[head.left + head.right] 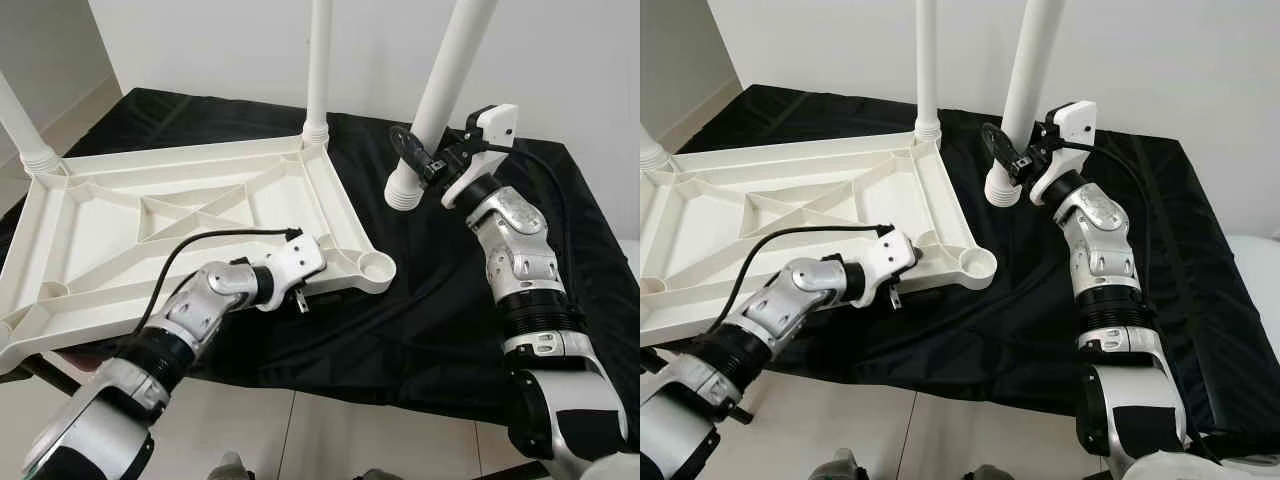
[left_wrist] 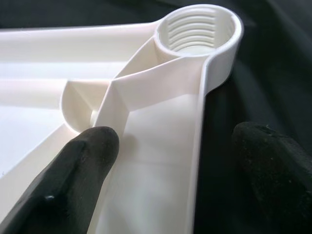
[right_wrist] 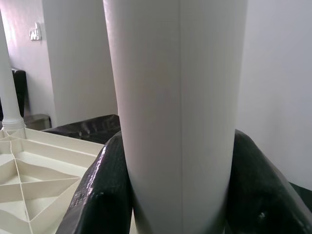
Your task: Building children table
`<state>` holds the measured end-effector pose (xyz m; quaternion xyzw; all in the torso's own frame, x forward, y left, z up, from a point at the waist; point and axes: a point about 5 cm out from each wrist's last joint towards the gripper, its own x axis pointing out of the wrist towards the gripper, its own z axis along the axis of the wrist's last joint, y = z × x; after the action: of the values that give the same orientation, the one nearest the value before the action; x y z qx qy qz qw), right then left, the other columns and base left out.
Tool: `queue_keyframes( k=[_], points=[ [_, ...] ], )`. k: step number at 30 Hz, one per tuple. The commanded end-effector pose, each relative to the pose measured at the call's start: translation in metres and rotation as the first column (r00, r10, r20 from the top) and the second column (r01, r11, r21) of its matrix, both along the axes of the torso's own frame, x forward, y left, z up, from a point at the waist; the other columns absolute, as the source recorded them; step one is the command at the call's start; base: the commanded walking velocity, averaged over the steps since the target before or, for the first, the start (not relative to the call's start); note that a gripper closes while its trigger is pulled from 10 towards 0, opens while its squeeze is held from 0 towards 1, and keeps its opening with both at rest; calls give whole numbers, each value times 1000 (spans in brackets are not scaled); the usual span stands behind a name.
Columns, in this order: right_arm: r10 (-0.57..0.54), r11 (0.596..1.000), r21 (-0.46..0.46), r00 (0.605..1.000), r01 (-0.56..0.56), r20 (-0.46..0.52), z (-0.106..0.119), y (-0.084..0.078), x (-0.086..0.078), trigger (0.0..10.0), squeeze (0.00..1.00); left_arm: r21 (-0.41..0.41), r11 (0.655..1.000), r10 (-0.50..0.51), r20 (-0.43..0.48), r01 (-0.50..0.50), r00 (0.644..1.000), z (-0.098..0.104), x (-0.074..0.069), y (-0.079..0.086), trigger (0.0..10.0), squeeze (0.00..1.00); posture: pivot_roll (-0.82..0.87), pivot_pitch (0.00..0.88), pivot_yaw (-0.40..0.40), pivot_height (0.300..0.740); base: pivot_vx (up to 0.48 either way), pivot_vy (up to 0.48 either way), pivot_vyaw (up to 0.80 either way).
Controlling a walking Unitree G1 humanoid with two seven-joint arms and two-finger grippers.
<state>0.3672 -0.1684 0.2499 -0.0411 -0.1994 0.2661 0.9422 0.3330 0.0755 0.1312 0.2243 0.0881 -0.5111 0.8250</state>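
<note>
A white children's table top (image 1: 100,240) lies upside down on the black cloth. Upright white legs stand in its far right corner (image 1: 318,60) and far left corner (image 1: 20,125). The near right corner socket (image 1: 373,266) is an empty threaded ring (image 2: 197,29). My left gripper (image 2: 180,141) is open astride the rim just left of that socket, one finger (image 2: 92,161) inside the top, the other on the cloth. My right gripper (image 1: 428,152) is shut on a third leg (image 3: 175,97). That leg is tilted, its threaded end (image 1: 403,190) low over the cloth, right of the top.
The black cloth (image 1: 450,300) covers a low surface that ends at a front edge above pale floor tiles (image 1: 330,440). A white wall stands close behind. A black cable (image 1: 200,240) loops from my left wrist over the table top.
</note>
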Motion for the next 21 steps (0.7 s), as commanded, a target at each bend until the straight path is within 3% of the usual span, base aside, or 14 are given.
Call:
queue_keyframes(
  k=[1,8,9,10,11,16,21],
  points=[
    [8,1000,9,1000,-9,18,5,1,-2,10000,0,31,997,78,-54,-77,995,-9,4,12,10000,0,-14,0,4,740,0,0,0],
    [40,999,17,999,-40,9,-1,2,-8,10000,0,71,995,71,-124,-63,990,-11,4,17,10000,0,-17,0,6,740,0,0,0],
    [43,999,19,999,-43,1,-4,1,-11,10000,0,82,996,51,-136,-40,989,-13,2,17,7216,0,-16,0,7,740,0,0,0],
    [45,999,21,999,-44,-5,-7,0,-12,10000,0,87,996,38,-143,-26,989,-14,1,18,7216,0,-16,0,7,740,0,0,0],
    [50,998,28,999,-49,-12,-10,-1,-14,10000,0,97,995,12,-144,2,990,-15,-1,18,0,0,-16,0,8,740,0,0,0],
    [56,997,45,998,-55,-30,-20,-3,-21,10000,0,134,990,-32,-153,53,988,-19,-5,22,0,0,-19,0,12,740,0,0,0],
    [114,989,100,991,-107,-65,-40,0,-39,10000,0,200,975,-70,-154,101,986,-24,-7,30,0,0,-25,0,17,740,0,0,0]
  ],
)
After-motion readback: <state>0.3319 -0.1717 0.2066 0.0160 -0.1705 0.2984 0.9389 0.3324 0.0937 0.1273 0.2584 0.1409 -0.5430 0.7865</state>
